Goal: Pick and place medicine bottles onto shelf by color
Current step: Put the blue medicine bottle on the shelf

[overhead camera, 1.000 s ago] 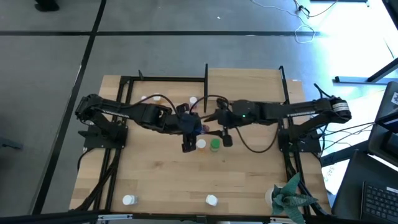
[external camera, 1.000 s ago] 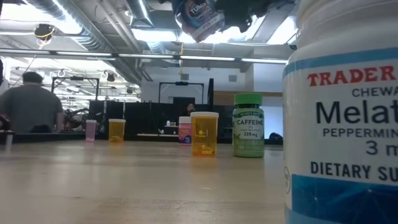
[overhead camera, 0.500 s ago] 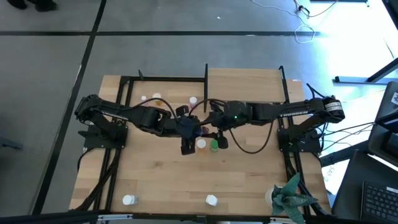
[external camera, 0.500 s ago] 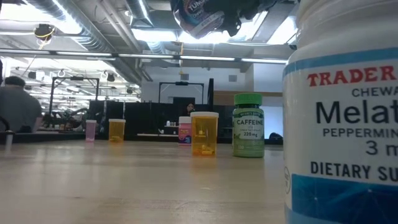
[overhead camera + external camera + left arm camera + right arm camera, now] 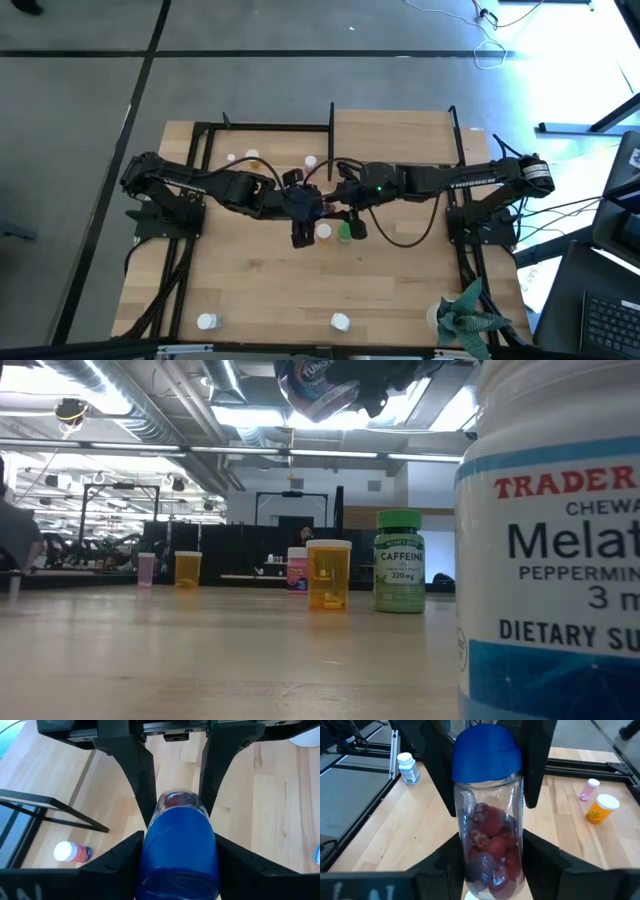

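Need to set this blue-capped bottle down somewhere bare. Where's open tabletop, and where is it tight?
Bare wood lies between the orange bottle and green bottle mid-table and the two white bottles at the near edge. It is crowded at the centre, where the left gripper and right gripper meet at the blue-capped bottle.

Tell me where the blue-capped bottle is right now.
The blue-capped bottle hangs mid-table above the orange bottle and green bottle, between the left claw and right claw, the right closed on it and the left opening to let go.
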Robot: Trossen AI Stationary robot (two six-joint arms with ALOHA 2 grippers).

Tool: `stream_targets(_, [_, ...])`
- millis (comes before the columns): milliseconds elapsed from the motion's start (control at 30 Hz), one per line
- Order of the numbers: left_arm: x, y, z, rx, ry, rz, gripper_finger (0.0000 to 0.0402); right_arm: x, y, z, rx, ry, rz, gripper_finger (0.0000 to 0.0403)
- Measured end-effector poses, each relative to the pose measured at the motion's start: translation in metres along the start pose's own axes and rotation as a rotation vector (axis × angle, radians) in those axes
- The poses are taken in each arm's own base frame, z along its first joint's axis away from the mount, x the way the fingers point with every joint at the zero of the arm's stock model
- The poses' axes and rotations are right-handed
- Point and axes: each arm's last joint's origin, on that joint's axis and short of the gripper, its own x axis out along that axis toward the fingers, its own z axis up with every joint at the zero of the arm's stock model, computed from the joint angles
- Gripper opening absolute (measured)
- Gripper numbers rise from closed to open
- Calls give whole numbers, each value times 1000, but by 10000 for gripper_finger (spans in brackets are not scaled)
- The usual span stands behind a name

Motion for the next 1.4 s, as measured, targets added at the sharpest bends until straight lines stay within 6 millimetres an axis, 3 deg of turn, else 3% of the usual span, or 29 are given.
stream_targets(467, [-1, 0, 0, 11, -3, -3, 209, 0, 0, -2, 7, 21, -1, 171])
stream_targets(700, [-11, 2, 9, 4, -35, -16, 209, 0, -1, -7, 35, 73, -13, 171])
stream_targets(933, [-33, 6, 25, 42, -65, -24, 210, -1, -4, -12, 37, 119, -141, 170])
stream_targets(1100, [-42, 2, 23, 65, -40, -24, 210, -1, -4, -11, 55, 118, -158, 170])
stream_targets(1267, [-44, -2, 17, 55, 0, -14, 210, -17, -4, -6, 54, 109, -216, 170])
stream_targets(1400, [-44, -1, 14, 38, 25, 8, 210, -47, -2, 8, 48, 40, -259, 170])
